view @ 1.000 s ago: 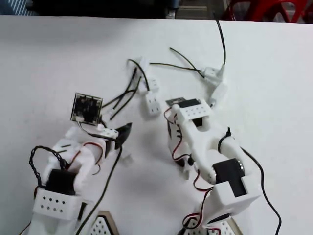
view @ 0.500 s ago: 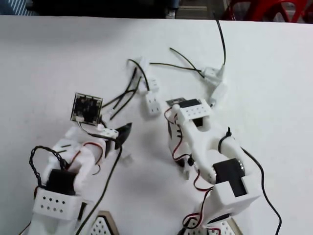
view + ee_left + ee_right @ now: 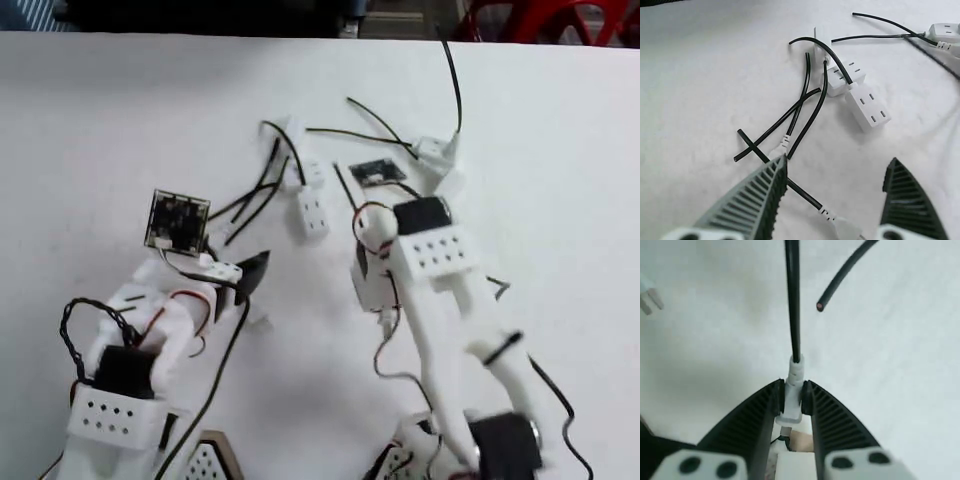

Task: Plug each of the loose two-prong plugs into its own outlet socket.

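My right gripper (image 3: 792,386) is shut on a white two-prong plug (image 3: 791,402), whose black cord (image 3: 792,300) runs away over the table. From above, the right arm's wrist (image 3: 420,240) sits just right of two white outlet sockets (image 3: 312,212). My left gripper (image 3: 832,200) stands open low over the table. Between its fingers lies another white plug (image 3: 842,229) on a black cord. The paired sockets (image 3: 867,106) lie beyond it, slots up. In the high view the left gripper (image 3: 242,275) is left of the table's centre.
A further white socket block (image 3: 436,152) with a black cable lies at the back right. Loose black cords (image 3: 250,205) cross left of the paired sockets. A small white plug (image 3: 260,323) rests by the left arm. Another plug's prongs (image 3: 647,301) show near the right gripper.
The right arm has stretched out and its wrist has moved away from the near edge, toward the sockets at the back. The left arm has stayed still.
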Controlling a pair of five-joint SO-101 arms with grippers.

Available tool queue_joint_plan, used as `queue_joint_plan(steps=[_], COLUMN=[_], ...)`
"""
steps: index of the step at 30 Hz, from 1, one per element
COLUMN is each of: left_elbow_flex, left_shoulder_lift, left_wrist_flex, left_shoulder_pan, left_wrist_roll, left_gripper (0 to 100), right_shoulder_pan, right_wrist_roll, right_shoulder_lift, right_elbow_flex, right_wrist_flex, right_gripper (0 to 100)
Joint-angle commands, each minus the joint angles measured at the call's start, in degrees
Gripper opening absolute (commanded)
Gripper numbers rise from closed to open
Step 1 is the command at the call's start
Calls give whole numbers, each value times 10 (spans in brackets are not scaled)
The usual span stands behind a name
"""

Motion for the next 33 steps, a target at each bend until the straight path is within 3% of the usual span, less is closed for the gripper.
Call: queue_joint_plan(steps=[1, 20, 24, 33], left_elbow_flex=[-4, -4, -4, -7], left_shoulder_lift=[-8, -8, -8, -9], left_wrist_flex=[-14, -15, -14, 4], left_shoulder_pan=[-4, -4, 0, 32], left_wrist_roll=[4, 7, 4, 4], left_gripper=[308, 308, 308, 308], right_shoulder_pan=[-36, -254, -294, -296], right_wrist_roll=[2, 2, 2, 2], right_shoulder_lift=[-99, -456, -479, -446], right_elbow_flex=[-19, 266, 311, 342], right_wrist_flex=[-1, -276, -305, -368], right_gripper=[17, 17, 17, 17])
